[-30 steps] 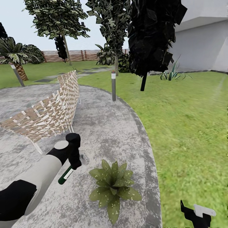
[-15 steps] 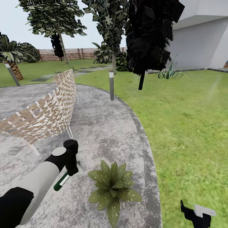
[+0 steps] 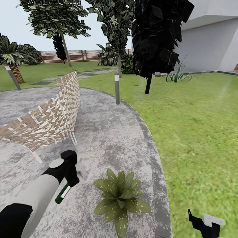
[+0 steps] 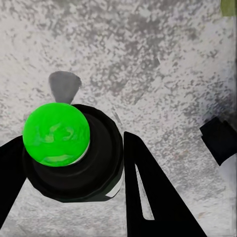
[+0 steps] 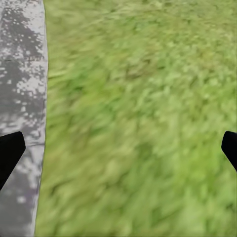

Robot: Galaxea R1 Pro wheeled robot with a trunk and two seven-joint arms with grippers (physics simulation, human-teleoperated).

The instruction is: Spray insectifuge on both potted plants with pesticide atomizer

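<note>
My left gripper [image 3: 73, 178], fingers [image 4: 148, 197] clamped round the pesticide atomizer [image 3: 62, 194], hangs just beside the potted plant [image 3: 120, 198] on the patio [image 3: 109, 138]; nozzle should aim toward the leaves, I judge; right gripper [image 3: 206, 224] spread, empty.

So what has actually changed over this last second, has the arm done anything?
The left gripper has drawn back toward the robot and lower, away from the woven screen, carrying the sprayer with it; it stays shut on it, green end down. The camera also swung slightly. The potted plant sits where it was on the paving, and the right gripper has not moved.
</note>
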